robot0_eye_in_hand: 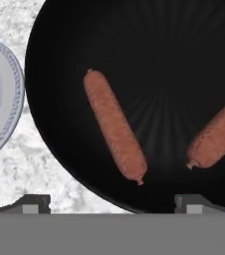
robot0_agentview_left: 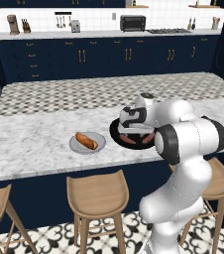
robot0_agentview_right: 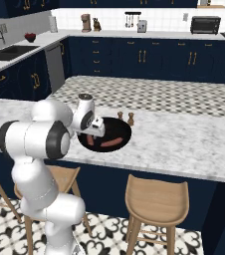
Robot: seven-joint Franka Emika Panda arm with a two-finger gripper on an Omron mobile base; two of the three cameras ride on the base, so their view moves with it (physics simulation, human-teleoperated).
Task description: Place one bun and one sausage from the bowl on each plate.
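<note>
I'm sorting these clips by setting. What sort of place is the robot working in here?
A rendered home kitchen, it seems. A marble-look island counter has wooden bar stools tucked under it, navy cabinets line the back wall, and a toaster oven sits on the far worktop, with a sink off to one side.

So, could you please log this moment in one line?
fingers: open | above bowl | two sausages inside | bun on plate

A home kitchen: navy cabinets with brass handles [robot0_agentview_left: 82, 55], a black toaster oven [robot0_agentview_left: 133, 23] at twelve o'clock, a marble-topped island counter [robot0_agentview_left: 44, 134] and wooden bar stools [robot0_agentview_left: 97, 196] at six o'clock.
</note>
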